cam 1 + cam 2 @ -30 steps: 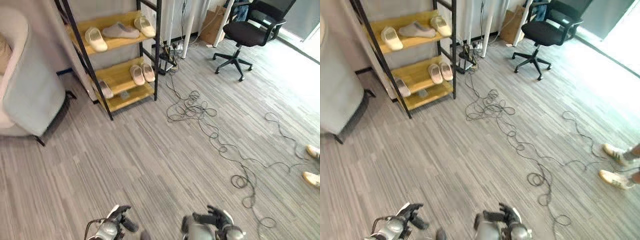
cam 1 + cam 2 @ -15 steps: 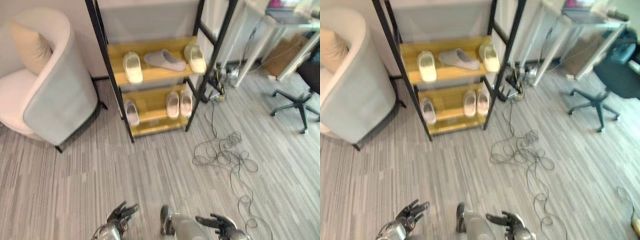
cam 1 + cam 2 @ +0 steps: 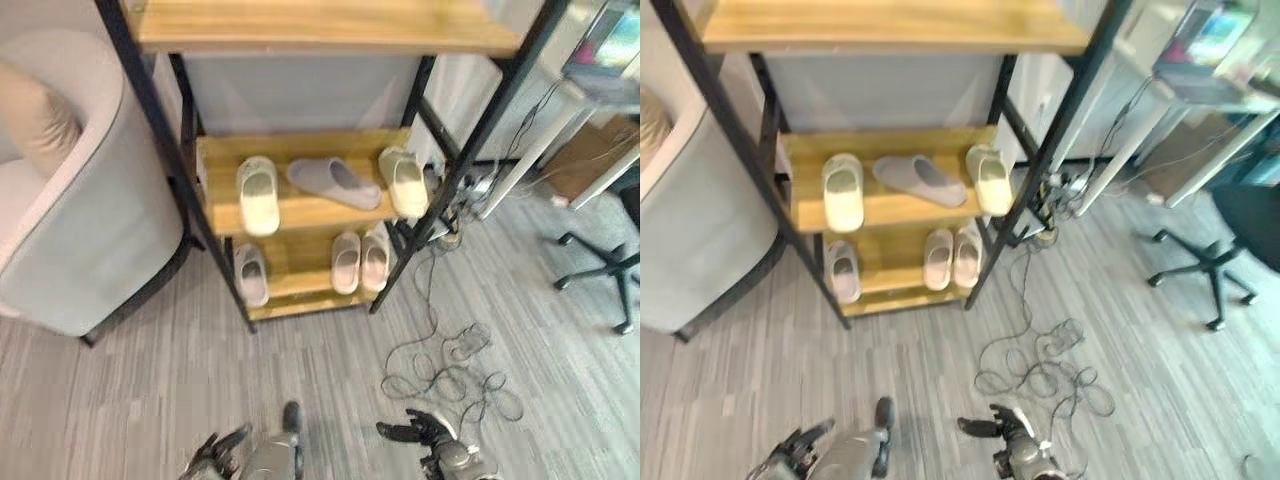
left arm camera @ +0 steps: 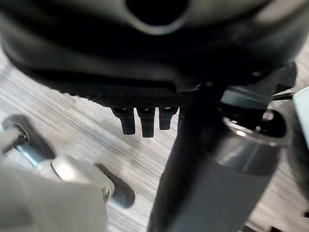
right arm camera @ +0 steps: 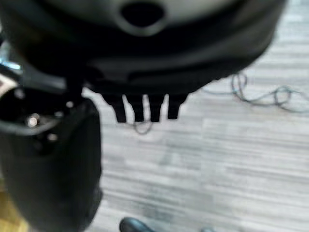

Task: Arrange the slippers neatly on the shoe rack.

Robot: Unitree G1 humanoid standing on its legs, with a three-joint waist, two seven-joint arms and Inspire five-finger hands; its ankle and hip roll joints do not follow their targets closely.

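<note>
The shoe rack (image 3: 300, 214) has a black frame and wooden shelves and stands straight ahead. Its middle shelf holds a cream slipper (image 3: 258, 195), a grey slipper (image 3: 334, 182) lying crosswise, and a second cream slipper (image 3: 405, 181). On the lowest shelf one pale pink slipper (image 3: 250, 274) lies apart at the left, and a pair (image 3: 361, 261) sits side by side at the right. My left hand (image 3: 218, 453) and right hand (image 3: 415, 432) hang low over the floor, far short of the rack. Both are open, fingers (image 4: 142, 123) relaxed, holding nothing.
A grey armchair (image 3: 90, 220) with a cushion stands close to the rack's left side. Loose cables (image 3: 450, 365) coil on the floor at the right of the rack. An office chair base (image 3: 605, 275) and a white desk leg (image 3: 520, 150) stand further right.
The whole view has shifted: the camera has moved closer to the rack, which now stands larger and centred. Both hands stay low and open.
</note>
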